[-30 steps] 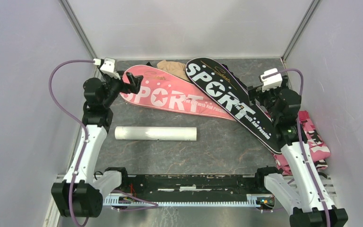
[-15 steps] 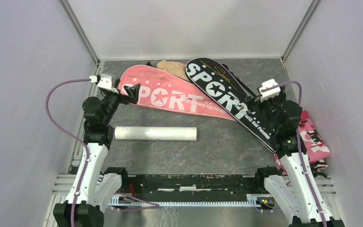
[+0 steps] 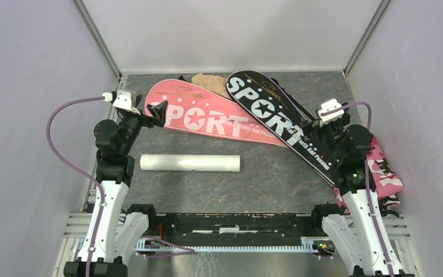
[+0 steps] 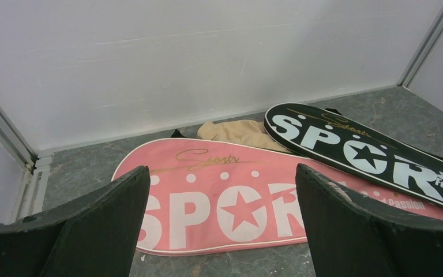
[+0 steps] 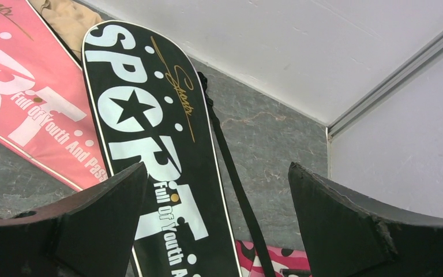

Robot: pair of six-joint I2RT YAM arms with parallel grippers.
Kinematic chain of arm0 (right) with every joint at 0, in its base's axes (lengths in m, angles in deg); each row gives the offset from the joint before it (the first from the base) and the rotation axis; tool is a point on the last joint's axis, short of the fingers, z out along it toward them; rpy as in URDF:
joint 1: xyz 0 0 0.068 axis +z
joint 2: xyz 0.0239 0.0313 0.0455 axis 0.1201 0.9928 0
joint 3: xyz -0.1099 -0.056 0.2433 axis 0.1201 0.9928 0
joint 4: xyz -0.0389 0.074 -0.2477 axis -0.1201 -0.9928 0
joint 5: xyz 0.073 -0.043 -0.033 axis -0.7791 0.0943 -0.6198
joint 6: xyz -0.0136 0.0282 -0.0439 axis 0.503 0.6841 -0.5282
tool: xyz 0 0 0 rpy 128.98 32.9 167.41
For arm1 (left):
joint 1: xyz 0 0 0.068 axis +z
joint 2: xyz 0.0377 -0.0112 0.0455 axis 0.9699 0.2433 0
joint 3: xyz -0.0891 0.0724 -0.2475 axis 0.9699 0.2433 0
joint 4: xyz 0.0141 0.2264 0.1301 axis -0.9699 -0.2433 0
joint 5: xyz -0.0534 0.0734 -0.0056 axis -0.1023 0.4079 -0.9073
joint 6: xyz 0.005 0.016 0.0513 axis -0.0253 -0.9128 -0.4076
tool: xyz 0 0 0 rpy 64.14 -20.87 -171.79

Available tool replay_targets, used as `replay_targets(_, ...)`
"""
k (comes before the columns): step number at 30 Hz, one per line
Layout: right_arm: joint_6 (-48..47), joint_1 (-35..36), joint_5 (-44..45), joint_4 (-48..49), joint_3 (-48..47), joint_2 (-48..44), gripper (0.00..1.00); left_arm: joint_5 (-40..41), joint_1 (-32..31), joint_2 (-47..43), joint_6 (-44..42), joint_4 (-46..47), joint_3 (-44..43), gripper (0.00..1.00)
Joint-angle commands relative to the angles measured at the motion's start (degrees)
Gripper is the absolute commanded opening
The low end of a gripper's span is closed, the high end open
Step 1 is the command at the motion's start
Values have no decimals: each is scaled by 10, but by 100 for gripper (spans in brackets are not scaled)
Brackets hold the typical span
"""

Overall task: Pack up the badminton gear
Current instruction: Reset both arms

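Btwn pink cover [image 3: 205, 119] & blk cover [image 3: 265, 109] at back, tan cloth [image 3: 210, 84] pokes out.

Both the pink cover [image 3: 207, 118] and the black cover [image 3: 277, 115] read "SPORT" and "Full Of Youth And Passion".

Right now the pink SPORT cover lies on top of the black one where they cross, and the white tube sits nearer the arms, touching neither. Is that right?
Not quite. Where they cross, the black cover lies on top of the pink cover, as the top external view shows. The rest holds: the white tube sits nearer the arms, touching neither.
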Motion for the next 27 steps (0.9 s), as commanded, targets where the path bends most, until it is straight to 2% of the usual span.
replay_targets(1,-8,-4,-12,-3,-17,0,98,0,3,5,-19,-19,-24,100)
replay_targets(27,-20,-4,-24,-17,-21,12,98,-15,23,17,-11,-4,-8,100)
